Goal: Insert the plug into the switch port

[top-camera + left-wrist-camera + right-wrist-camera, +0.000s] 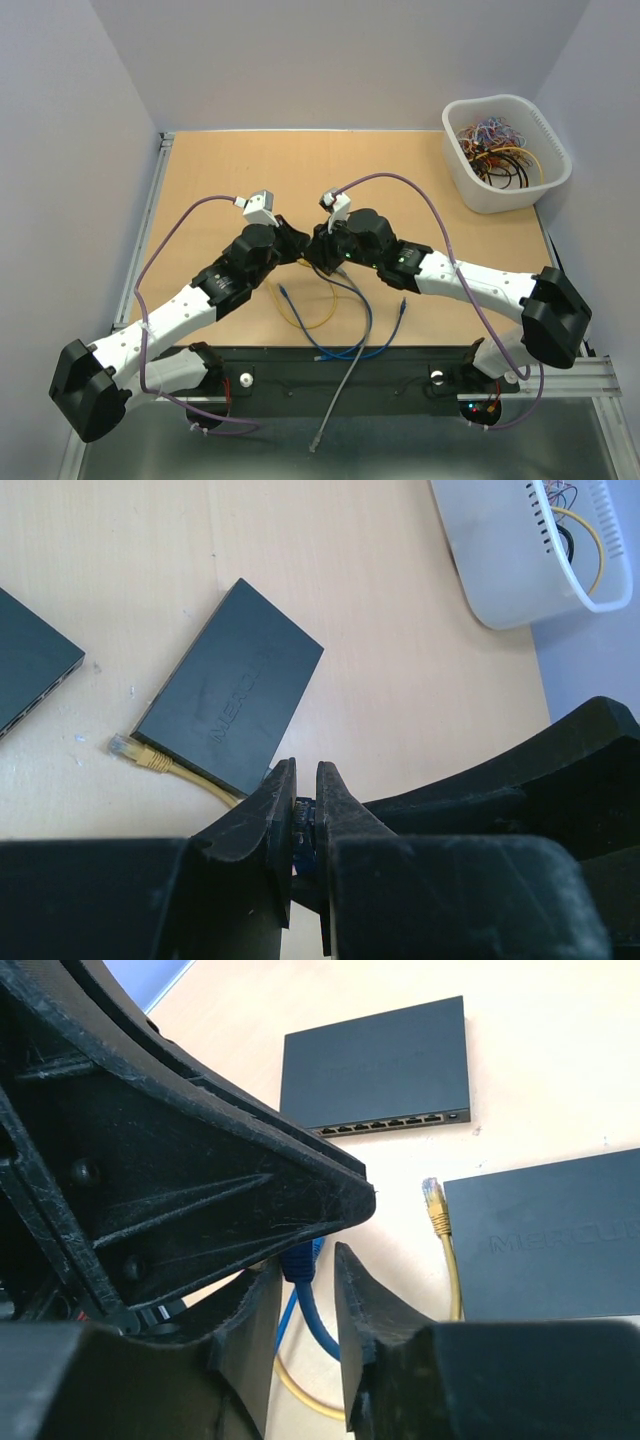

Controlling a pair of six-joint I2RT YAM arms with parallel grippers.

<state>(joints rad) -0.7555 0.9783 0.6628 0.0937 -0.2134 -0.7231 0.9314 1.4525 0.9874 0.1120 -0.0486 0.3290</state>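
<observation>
your left jaws are closed to a sliver, pinching the blue plug (304,828) above the worktop (400,630). right jaws sit narrowly apart around it; can't tell if they grip. ported switch (378,1065) lies at 12 o'clock of them, well apart.

From above, your left arm (200,300) and right arm (450,275) meet wrist to wrist and cover both the flat black switch with the port row (380,1065) and the black lettered switch (235,690). The left wrist view cuts the ported one at its left edge and the white slotted plastic basket (530,570) at the top; the yellow cable (160,764) vanishes behind a finger (262,825). The left gripper (304,770) pinches a dark blue piece (303,825), mostly hidden. The blue cable's plug (302,1255) loses its tip behind the left arm's black ribbed casing (150,1160); whether the right gripper (307,1265) clamps it, you cannot tell
</observation>
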